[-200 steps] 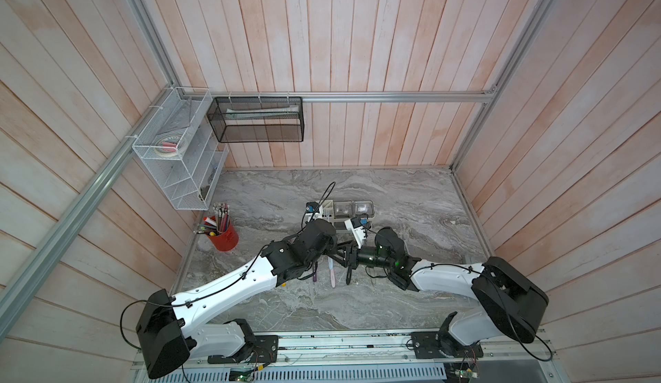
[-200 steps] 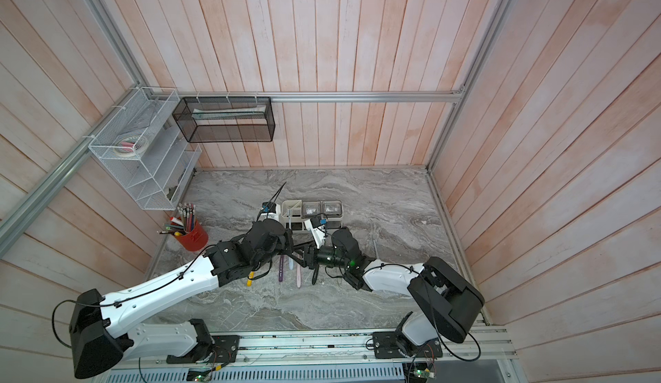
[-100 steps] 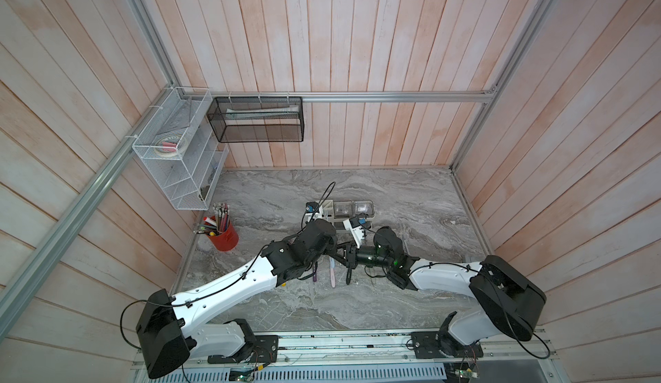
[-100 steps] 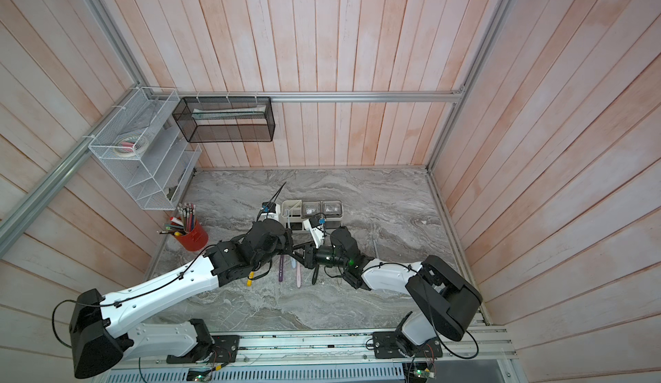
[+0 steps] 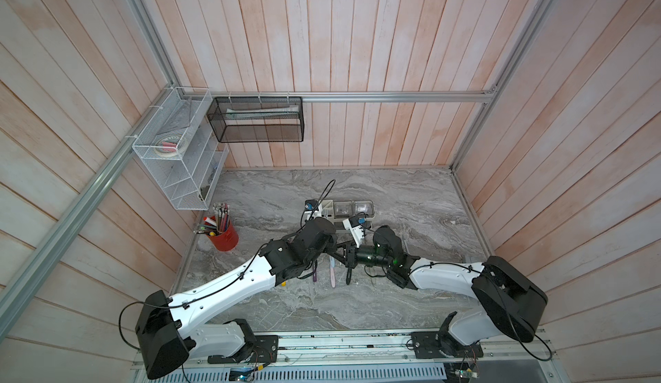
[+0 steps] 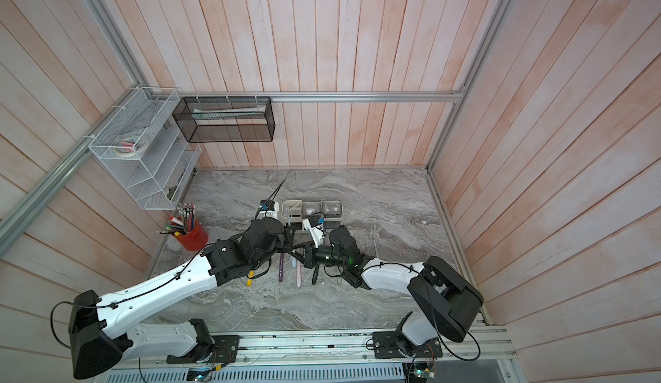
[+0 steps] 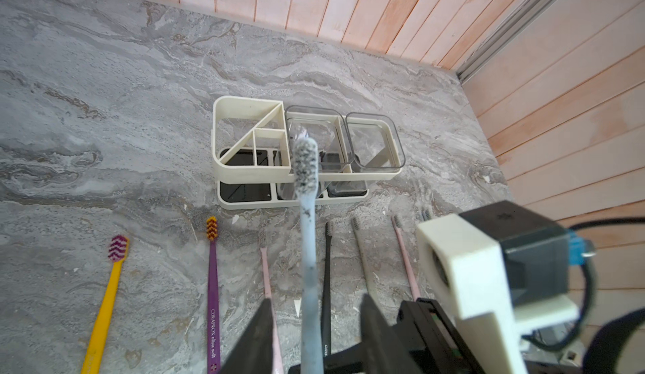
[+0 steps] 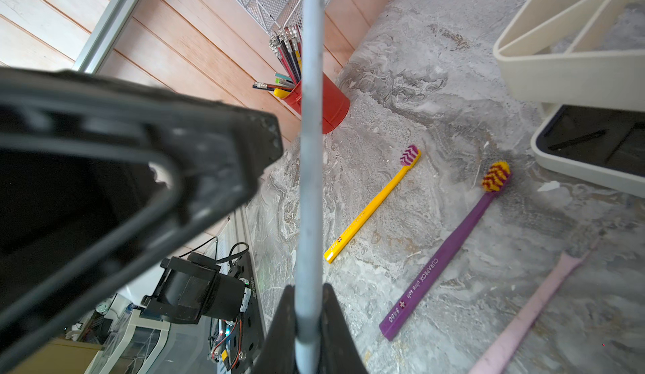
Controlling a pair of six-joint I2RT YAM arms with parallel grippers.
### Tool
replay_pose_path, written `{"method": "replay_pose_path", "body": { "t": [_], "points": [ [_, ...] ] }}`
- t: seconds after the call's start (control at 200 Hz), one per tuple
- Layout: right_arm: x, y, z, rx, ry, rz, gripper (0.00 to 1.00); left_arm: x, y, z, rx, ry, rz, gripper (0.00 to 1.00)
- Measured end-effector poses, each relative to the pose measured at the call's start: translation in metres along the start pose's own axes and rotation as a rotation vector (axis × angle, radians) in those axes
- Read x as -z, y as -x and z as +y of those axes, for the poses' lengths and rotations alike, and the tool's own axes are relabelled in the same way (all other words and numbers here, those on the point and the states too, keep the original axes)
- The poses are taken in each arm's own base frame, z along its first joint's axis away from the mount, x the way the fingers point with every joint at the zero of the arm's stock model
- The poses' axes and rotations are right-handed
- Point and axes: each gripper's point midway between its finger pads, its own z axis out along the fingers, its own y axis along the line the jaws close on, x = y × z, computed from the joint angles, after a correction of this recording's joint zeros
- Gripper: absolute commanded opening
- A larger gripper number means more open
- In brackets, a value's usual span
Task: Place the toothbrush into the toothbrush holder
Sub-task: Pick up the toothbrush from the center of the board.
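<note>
A pale blue toothbrush [image 7: 309, 267] with grey bristles stands upright between my two grippers. My right gripper [image 8: 307, 288] is shut on the lower end of the toothbrush's handle [image 8: 310, 180]. My left gripper [image 7: 316, 300] is open, its fingers [image 7: 260, 323] standing apart from the handle on both sides. The cream-white toothbrush holder [image 7: 251, 171] stands just beyond, with a divided slot section and two clear cups [image 7: 375, 142]. In both top views the holder [image 5: 372, 207] [image 6: 291, 204] sits right behind the two wrists.
Several toothbrushes lie in a row before the holder: yellow [image 7: 104, 306], purple [image 7: 213, 285], pink [image 7: 267, 278], black [image 7: 326, 285]. A red cup of pens [image 5: 224, 236] stands at the left wall. Above it hang a white wire rack [image 5: 179, 163] and a black mesh basket [image 5: 255, 120].
My right gripper has closed on the blue toothbrush. My left gripper has opened and let go of it. Both arms have hardly moved.
</note>
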Motion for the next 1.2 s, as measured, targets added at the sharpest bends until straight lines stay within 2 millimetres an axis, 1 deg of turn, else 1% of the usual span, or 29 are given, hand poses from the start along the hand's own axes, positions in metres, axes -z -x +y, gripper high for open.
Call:
{"method": "replay_pose_path", "body": {
  "t": [0.14, 0.155, 0.175, 0.245, 0.32, 0.425, 0.525, 0.65, 0.71, 0.775, 0.83, 0.905, 0.995, 1.14, 1.2],
  "points": [
    [0.001, 0.0, -0.001, 0.003, -0.012, -0.001, 0.0, 0.014, 0.019, 0.001, 0.016, 0.007, -0.05, 0.89],
    [0.001, 0.0, -0.001, 0.003, -0.013, -0.001, 0.0, 0.016, 0.021, 0.0, 0.018, 0.008, -0.055, 0.93],
    [0.001, 0.0, -0.001, 0.002, -0.014, 0.0, 0.0, 0.018, 0.024, 0.001, 0.019, 0.012, -0.061, 0.95],
    [0.002, -0.001, -0.002, -0.001, -0.019, 0.002, 0.0, 0.022, 0.031, 0.002, 0.023, 0.029, -0.077, 0.95],
    [0.002, -0.001, -0.002, -0.001, -0.019, 0.003, 0.0, 0.023, 0.035, 0.006, 0.027, 0.05, -0.083, 0.94],
    [0.001, -0.001, -0.002, -0.002, -0.02, 0.005, 0.0, 0.017, 0.033, 0.013, 0.032, 0.085, -0.07, 0.9],
    [0.001, -0.003, -0.003, -0.001, -0.021, 0.01, 0.0, 0.006, 0.028, 0.021, 0.038, 0.131, -0.036, 0.87],
    [0.0, -0.01, -0.001, 0.009, -0.022, 0.035, 0.0, -0.009, 0.023, 0.033, 0.058, 0.176, 0.007, 0.84],
    [-0.001, -0.014, 0.001, 0.014, -0.021, 0.047, 0.0, -0.013, 0.022, 0.038, 0.069, 0.193, 0.018, 0.82],
    [-0.001, -0.016, 0.002, 0.021, -0.02, 0.054, 0.0, -0.016, 0.021, 0.04, 0.076, 0.201, 0.028, 0.76],
    [-0.002, -0.018, 0.003, 0.024, -0.02, 0.059, 0.0, -0.016, 0.021, 0.037, 0.085, 0.194, 0.034, 0.7],
    [-0.002, -0.019, 0.003, 0.028, -0.021, 0.063, 0.0, -0.016, 0.023, 0.034, 0.092, 0.184, 0.034, 0.65],
    [-0.003, -0.02, 0.004, 0.032, -0.02, 0.07, 0.0, -0.016, 0.025, 0.032, 0.102, 0.176, 0.031, 0.55],
    [-0.005, -0.02, 0.01, 0.048, -0.007, 0.077, 0.0, -0.019, 0.023, 0.032, 0.113, 0.17, 0.047, 0.53],
    [-0.006, -0.02, 0.011, 0.053, -0.005, 0.076, 0.0, -0.021, 0.021, 0.033, 0.112, 0.173, 0.053, 0.5]
  ]
}}
